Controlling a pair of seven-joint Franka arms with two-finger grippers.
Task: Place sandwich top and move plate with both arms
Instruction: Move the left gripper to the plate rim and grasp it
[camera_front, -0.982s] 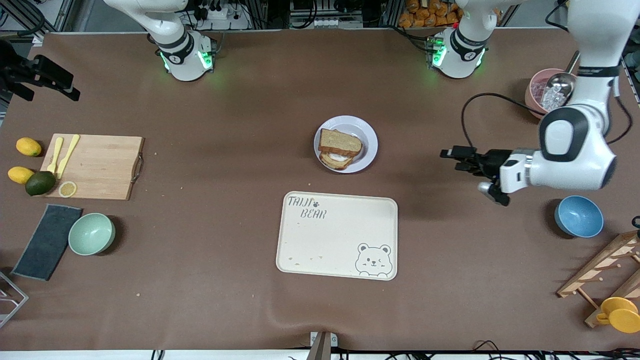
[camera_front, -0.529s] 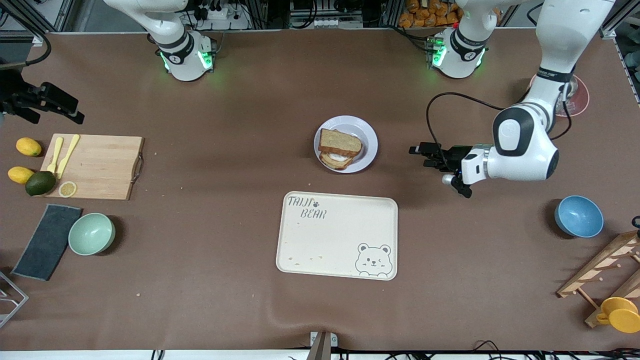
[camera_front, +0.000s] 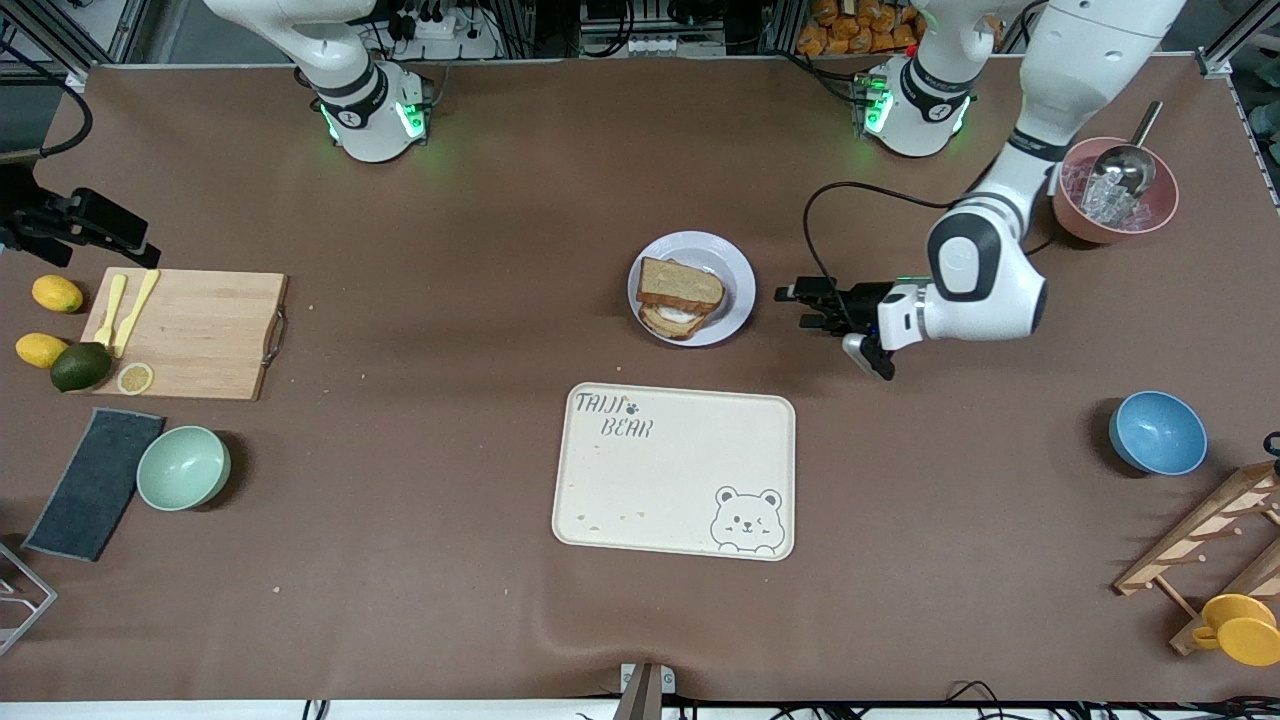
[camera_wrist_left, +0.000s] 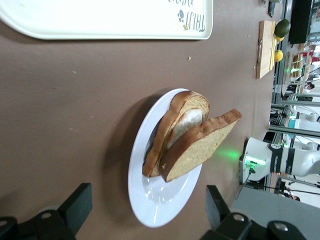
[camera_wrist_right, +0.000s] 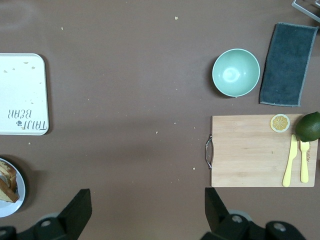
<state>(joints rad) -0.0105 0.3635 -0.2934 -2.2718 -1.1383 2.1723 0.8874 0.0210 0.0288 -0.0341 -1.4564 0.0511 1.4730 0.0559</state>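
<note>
Sitting just farther from the front camera than the tray (camera_front: 673, 470), the plate (camera_front: 733, 270) carries the sandwich top (camera_front: 680, 282), long axis crosswise, hiding most of the egg. Left hand (camera_front: 806, 305) spread beside the plate; right hand (camera_wrist_right: 145, 210) spread, mostly cut off.

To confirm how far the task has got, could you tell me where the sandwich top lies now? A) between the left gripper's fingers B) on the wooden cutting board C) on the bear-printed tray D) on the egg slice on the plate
D: the sandwich top rests tilted on the egg-bearing slice on the plate, while the open left gripper is beside the plate, holding nothing.
</note>
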